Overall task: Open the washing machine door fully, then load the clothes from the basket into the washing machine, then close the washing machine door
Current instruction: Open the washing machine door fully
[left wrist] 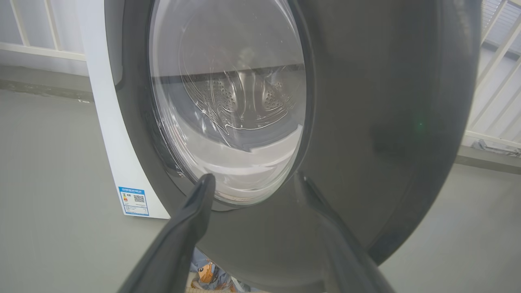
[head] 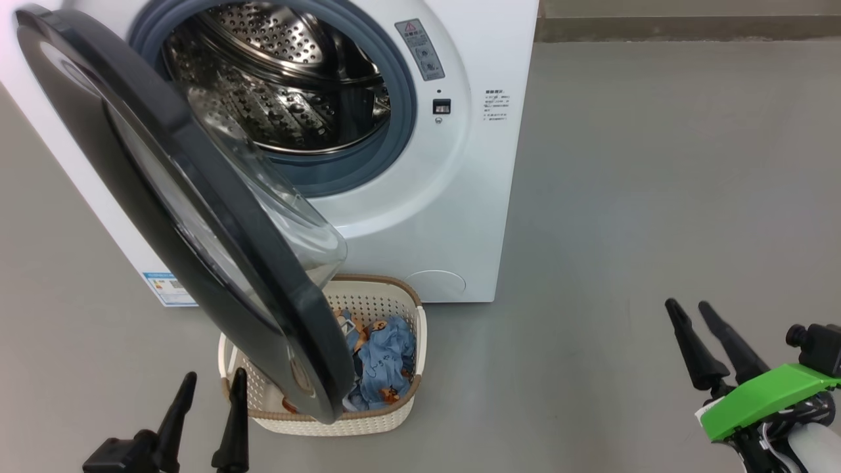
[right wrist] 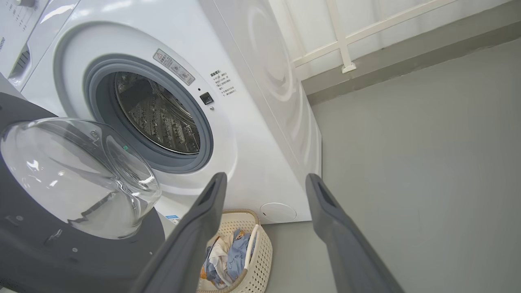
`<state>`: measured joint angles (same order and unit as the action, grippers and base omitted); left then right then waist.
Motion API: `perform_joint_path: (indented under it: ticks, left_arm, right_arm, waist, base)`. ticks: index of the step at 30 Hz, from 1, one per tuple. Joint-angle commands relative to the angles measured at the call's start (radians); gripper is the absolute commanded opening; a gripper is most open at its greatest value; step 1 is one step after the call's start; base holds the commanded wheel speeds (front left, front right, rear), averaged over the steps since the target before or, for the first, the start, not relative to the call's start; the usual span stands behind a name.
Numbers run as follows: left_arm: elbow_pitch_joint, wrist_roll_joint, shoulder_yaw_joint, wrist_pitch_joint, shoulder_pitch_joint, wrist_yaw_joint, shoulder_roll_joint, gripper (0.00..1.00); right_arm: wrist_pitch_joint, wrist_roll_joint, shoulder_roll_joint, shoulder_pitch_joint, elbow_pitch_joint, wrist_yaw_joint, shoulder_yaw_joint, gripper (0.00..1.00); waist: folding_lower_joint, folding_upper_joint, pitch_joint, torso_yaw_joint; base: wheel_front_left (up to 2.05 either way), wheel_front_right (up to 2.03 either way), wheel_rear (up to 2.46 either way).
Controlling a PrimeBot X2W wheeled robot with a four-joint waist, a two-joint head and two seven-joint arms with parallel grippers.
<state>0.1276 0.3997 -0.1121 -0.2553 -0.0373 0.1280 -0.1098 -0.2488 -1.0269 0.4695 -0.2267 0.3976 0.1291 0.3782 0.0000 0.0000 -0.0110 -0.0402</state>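
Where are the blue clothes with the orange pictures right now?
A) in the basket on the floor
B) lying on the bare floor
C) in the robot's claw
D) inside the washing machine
A: the clothes lie in the cream basket before the washing machine, under its open door.

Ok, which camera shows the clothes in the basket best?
Head view: it looks down on the clothes in the basket, though the open door covers its left side. Right wrist view shows them partly behind the right gripper; left wrist view catches a scrap under the door.
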Motion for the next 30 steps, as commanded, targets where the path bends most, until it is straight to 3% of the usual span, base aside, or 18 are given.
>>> perform_joint_path:
  ticks: [1, 8, 16, 30]
  left_arm:
    - [-0.028, -0.012, 0.038, -0.006, 0.029, 0.003, -0.008, 1.00]
    - [-0.033, -0.015, 0.041, -0.006, 0.031, 0.003, -0.009, 1.00]
    - [-0.035, -0.016, 0.041, -0.006, 0.033, 0.003, -0.010, 1.00]
    - [-0.023, -0.011, 0.037, -0.006, 0.038, 0.003, -0.015, 1.00]
  right_arm:
    - [-0.013, 0.042, -0.001, -0.005, -0.028, 0.002, -0.017, 1.00]
    - [-0.013, 0.290, -0.059, 0.039, -0.046, 0.002, -0.164, 1.00]
    - [-0.013, 0.497, -0.139, 0.103, -0.063, 0.002, -0.296, 1.00]
    - [-0.013, 0.595, -0.218, 0.166, -0.041, 0.002, -0.348, 1.00]
  waist:
    - [0.0000, 0.0000, -0.001, 0.001]
    - [0.0000, 0.0000, -0.004, 0.003]
    - [0.0000, 0.0000, -0.008, -0.001]
    - [0.0000, 0.0000, -0.011, -0.006]
  base:
    - [0.00, 0.00, 0.00]
    - [0.00, 0.00, 0.00]
    - [0.00, 0.00, 0.00]
    - [0.00, 0.00, 0.00]
